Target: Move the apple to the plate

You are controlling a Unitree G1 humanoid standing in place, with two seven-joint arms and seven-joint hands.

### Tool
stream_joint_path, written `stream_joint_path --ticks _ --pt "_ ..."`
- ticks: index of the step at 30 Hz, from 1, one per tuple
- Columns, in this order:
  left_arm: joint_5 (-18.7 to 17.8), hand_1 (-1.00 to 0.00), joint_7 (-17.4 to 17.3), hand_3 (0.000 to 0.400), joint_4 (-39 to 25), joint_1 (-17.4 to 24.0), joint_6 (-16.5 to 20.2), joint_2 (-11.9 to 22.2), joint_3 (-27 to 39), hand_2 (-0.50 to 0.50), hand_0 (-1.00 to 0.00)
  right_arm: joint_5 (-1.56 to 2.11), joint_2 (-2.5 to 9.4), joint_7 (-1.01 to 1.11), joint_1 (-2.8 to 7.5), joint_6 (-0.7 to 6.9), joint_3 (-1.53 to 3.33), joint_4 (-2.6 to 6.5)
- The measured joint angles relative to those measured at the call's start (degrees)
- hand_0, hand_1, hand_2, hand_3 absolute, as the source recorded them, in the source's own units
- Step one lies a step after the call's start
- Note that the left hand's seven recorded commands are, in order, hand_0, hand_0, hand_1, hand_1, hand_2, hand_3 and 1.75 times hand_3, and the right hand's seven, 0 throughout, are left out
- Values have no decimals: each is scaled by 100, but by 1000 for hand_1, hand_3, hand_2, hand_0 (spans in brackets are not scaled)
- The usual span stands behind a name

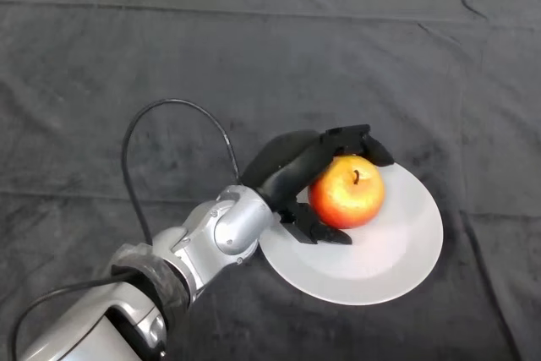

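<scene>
A red and yellow apple [348, 193] with its stem up is over the far part of a white plate [397, 251]. My left hand [292, 166] reaches in from the lower left and is curled round the apple: the fingers [355, 138] wrap over its top and far side, and the thumb [317, 230] lies under its near side. I cannot tell whether the apple rests on the plate or is held just above it.
The table is covered by a dark cloth [254, 48] with creases. The plate lies right of centre, near the table's front.
</scene>
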Motion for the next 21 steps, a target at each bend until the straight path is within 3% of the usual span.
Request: stream_joint_path --ticks 3,4,5,6,7,8,21 --pt "-16 -529 1 285 -8 -3 16 4 -23 -92 -714 0 0 0 0 0 0 1" --pt "-20 -294 4 232 -30 -6 33 13 -54 -143 -580 0 0 0 0 0 0 1" --pt "-24 -294 5 232 -52 -12 55 18 -100 -143 -580 -1 0 0 0 0 0 2" --pt "-24 0 5 88 -76 -16 71 21 -141 -110 -220 -1 0 0 0 0 0 3" --pt "-24 0 5 64 -107 -16 82 21 -189 -80 -161 -1 -1 0 0 0 0 3" --pt "-24 0 5 0 -131 -16 90 17 -216 0 0 -1 -1 0 0 0 0 3" --pt "-149 0 17 0 -175 -33 218 18 -218 0 0 0 -1 0 0 0 0 3"
